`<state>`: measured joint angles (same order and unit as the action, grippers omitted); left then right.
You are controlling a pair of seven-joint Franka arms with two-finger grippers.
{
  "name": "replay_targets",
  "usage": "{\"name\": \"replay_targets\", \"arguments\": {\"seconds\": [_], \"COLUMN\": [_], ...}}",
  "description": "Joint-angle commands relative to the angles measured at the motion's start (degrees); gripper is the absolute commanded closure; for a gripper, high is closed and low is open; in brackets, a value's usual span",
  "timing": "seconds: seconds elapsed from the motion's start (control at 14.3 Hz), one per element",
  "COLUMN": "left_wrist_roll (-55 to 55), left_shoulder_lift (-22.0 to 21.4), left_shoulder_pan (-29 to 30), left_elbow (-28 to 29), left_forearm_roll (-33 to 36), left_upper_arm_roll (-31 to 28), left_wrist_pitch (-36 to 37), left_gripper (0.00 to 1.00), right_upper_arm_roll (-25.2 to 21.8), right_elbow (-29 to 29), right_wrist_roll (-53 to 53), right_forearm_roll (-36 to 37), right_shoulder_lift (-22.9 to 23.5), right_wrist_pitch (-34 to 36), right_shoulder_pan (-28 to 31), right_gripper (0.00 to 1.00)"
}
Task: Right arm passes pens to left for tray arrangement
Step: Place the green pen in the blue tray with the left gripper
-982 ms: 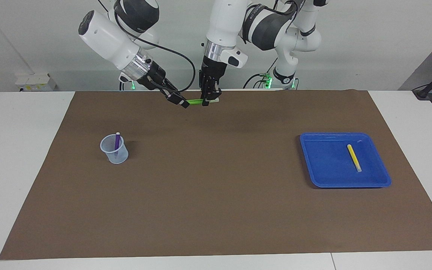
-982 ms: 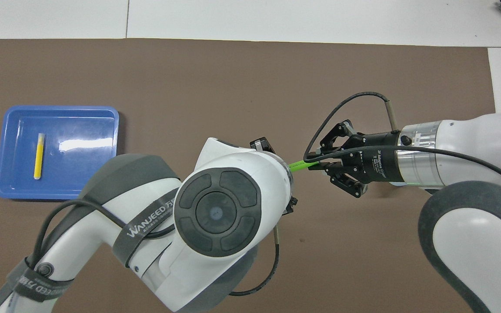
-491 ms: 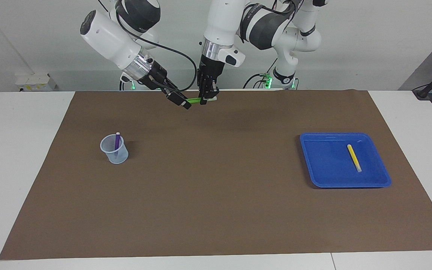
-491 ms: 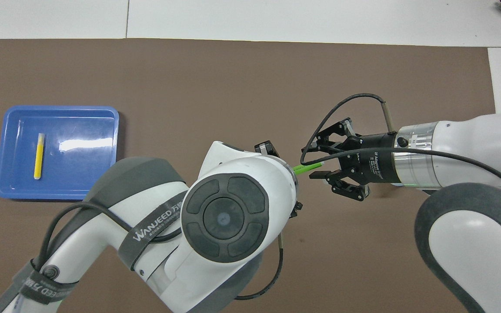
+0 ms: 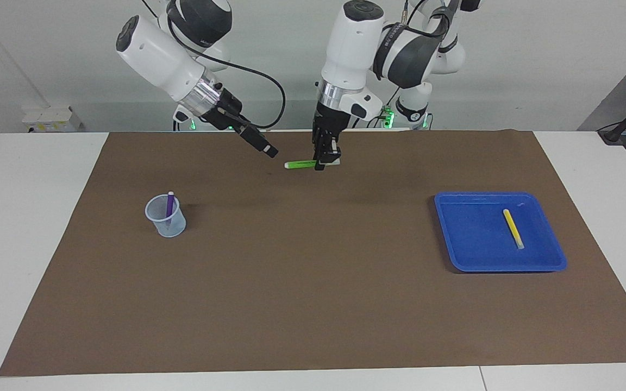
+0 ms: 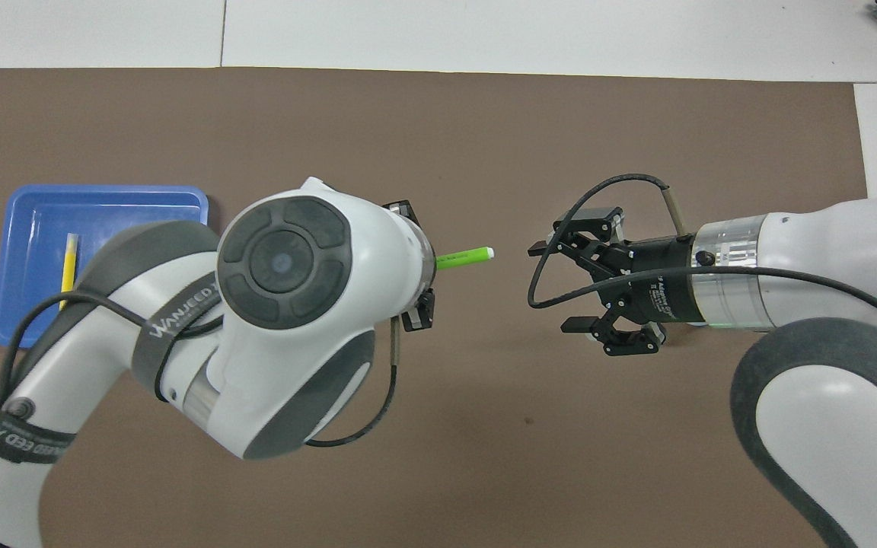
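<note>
Left tool (image 5: 321, 163) clamped on level green pen (image 5: 300, 164), its free end toward wide-open right tool (image 5: 267, 150)

A robotics lab: two white arms (image 5: 161, 54) are mounted at a white table (image 5: 30, 217) covered by a brown mat (image 5: 313, 282), against a bare grey wall (cables trailing), with test props laid out.

From overhead, the left arm's wrist covers the left end effector (image 5: 321, 163) and the held end of the green pen (image 6: 467, 258); only the pen's pale tip end pokes out toward the right end effector (image 6: 560, 288). That arm also hides part of the tray (image 6: 35, 213). The overhead view cuts off both arms' bases.
</note>
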<state>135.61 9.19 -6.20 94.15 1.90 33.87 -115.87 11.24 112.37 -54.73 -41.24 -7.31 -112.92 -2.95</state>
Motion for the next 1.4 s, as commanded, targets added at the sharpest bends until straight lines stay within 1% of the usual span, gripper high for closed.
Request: {"name": "replay_targets", "arguments": {"seconds": [0.0,0.14,0.28,0.42,0.63,0.77,0.98,1.12,1.19,1.33], "left_wrist_roll": [-11.64,-21.22,-32.19,-45.71,-65.06,-80.25,-99.69,-112.17,-118.76,-128.71], "left_shoulder_lift": [-1.72,-2.68,-3.65,-5.14,-5.85,-5.85,-5.15,-3.84,-3.13,-1.64], "left_shoulder_pan": [7.92,13.12,18.04,23.31,30.61,35.0,40.46,43.27,44.59,45.04], "left_elbow": [3.66,5.68,7.88,10.16,11.23,11.23,12.1,12.9,13.51,14.04], "left_forearm_roll": [-0.76,-0.94,-2.94,-5.58,-6.56,-6.56,-6.39,-4.2,-1.93,4.04], "left_upper_arm_roll": [0.5,0.59,0.5,0.5,0.5,0.15,-0.03,-0.29,-0.29,-0.2], "left_wrist_pitch": [0.99,1.61,1.61,1.61,3.8,5.82,5.92,4.26,2.94,0.04], "left_gripper": [1.0,1.0,1.0,1.0,1.0,1.0,1.0,1.0,1.0,1.0], "right_upper_arm_roll": [0.01,0.01,0.01,0.01,0.01,0.01,0.01,0.01,0.01,0.01], "right_elbow": [0.83,1.09,1.97,2.5,2.85,4.25,8.29,9.18,9.62,11.37], "right_wrist_roll": [11.44,20.76,27.19,32.73,39.94,46.08,54.17,59.01,60.86,63.68], "right_forearm_roll": [4.29,12.37,16.09,20.38,26.89,31.2,35.34,37.62,38.68,40.79], "right_shoulder_lift": [-1.03,-1.12,-1.65,-1.74,-1.91,-2.52,-3.84,-3.94,-3.94,-4.72], "right_wrist_pitch": [2.69,3.67,3.58,3.49,2.62,0.87,-5.01,-7.83,-8.54,-11.17], "right_shoulder_pan": [2.33,2.51,3.65,3.92,3.92,3.92,5.15,6.2,6.82,7.08], "right_gripper": [0.0,0.0,0.0,0.0,0.0,0.0,0.0,0.0,0.0,0.0]}}
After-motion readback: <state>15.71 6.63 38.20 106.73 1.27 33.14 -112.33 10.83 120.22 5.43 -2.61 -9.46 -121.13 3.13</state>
